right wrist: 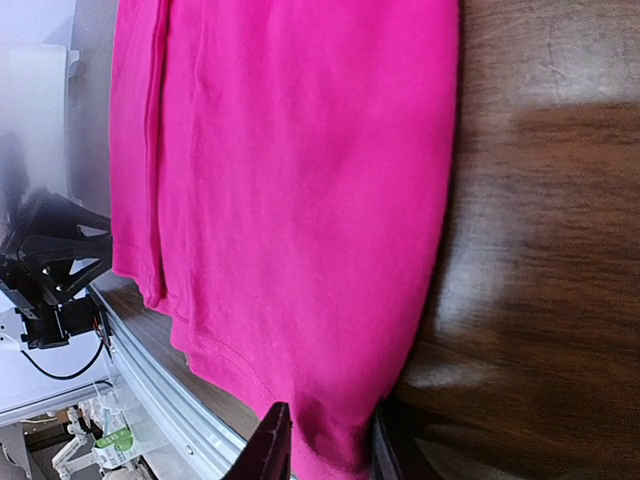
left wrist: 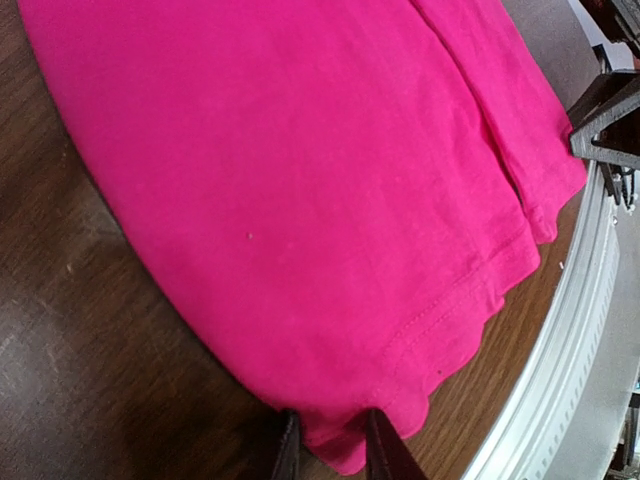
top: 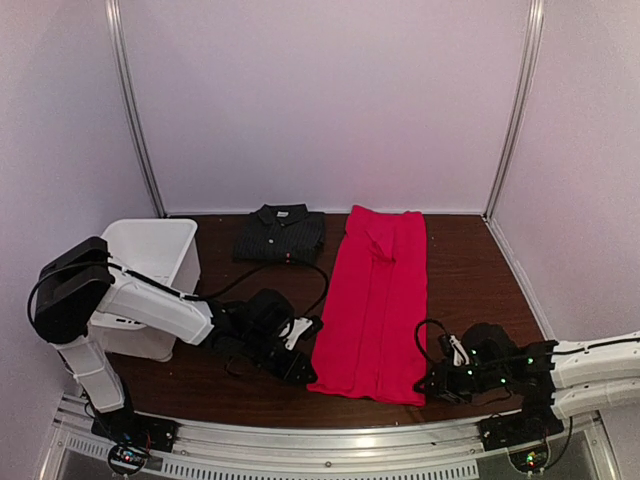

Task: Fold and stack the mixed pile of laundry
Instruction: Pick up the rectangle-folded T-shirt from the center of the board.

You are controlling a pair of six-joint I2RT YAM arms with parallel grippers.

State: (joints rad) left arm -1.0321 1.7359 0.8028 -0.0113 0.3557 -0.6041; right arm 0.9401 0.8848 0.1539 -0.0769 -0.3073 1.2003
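Top external: red T-shirt (top: 375,300) hem near table (top: 470,290) edge.

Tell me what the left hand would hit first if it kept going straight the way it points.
The red T-shirt: its near corner lies between the fingers of the left hand, so pushing on would likely just bunch the cloth. Depth is hard to judge.

A red T-shirt (top: 375,300), folded into a long strip, lies down the middle of the brown bench (top: 470,280). The left pincer (top: 307,374) sits low at its near left corner, the right pincer (top: 431,386) at its near right corner. A folded dark striped shirt (top: 281,235) lies at the back, beside a white bin (top: 150,270).
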